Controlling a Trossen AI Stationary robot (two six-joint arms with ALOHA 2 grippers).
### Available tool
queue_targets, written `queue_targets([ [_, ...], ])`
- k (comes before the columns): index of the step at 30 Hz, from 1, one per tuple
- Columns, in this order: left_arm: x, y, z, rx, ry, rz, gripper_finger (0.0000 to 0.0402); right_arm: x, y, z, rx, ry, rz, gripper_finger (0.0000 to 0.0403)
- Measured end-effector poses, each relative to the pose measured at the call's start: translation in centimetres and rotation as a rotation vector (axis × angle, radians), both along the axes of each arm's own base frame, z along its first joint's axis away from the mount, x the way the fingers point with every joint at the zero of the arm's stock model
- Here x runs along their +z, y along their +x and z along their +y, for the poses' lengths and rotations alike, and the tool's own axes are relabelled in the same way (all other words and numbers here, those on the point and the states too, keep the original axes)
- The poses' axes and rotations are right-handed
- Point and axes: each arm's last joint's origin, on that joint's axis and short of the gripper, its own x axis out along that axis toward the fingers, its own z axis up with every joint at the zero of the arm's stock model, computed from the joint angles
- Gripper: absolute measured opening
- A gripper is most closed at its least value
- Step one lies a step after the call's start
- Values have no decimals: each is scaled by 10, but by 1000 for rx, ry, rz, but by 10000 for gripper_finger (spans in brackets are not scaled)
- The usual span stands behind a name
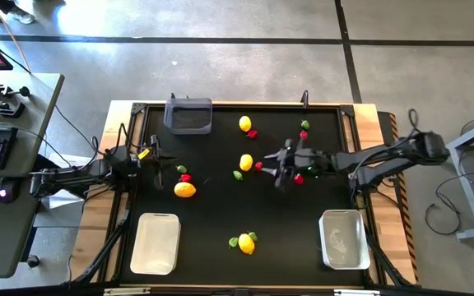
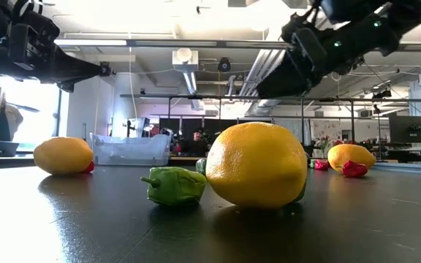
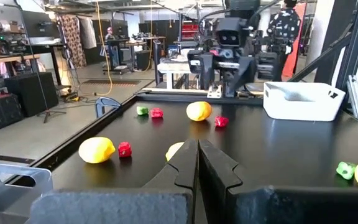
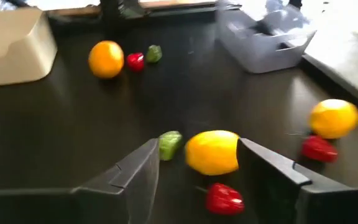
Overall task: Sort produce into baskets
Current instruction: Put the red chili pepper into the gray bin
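Note:
Toy produce lies scattered on the black table (image 1: 220,210). A yellow lemon (image 1: 246,162) lies at the middle with a green piece (image 1: 238,174) and a red piece (image 1: 259,165) beside it. My right gripper (image 1: 276,170) is open and hovers just right of them. In the right wrist view (image 4: 199,148) the lemon (image 4: 212,151) shows between and beyond its fingers, untouched. My left gripper (image 1: 161,167) is shut and empty (image 3: 197,163), above the table near an orange fruit (image 1: 185,190). A dark grey basket (image 1: 188,115) stands at the far edge. White baskets stand near left (image 1: 155,242) and near right (image 1: 341,238).
More fruit lies about: a lemon and a red piece far centre (image 1: 244,123), green and red pieces far right (image 1: 304,129), a red piece (image 1: 298,178) under my right arm, and a lemon with a green piece near centre (image 1: 246,243). Red and green pieces (image 1: 183,173) lie by the orange fruit.

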Motion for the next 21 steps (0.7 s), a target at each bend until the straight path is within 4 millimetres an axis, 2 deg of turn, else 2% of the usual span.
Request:
queue_targets([
  [5, 2, 0, 0, 0, 27, -13, 0, -10, 21, 12, 28, 8, 55, 213],
  [8, 6, 0, 0, 1, 68, -47, 0, -16, 29, 14, -22, 30, 98, 213],
  [13, 11, -1, 0, -1, 106, -94, 0, -33, 36, 11, -158, -1, 202, 213],
  [21, 10, 0, -1, -20, 130, -80, 0, -61, 57, 2, -183, -53, 313, 213],
])
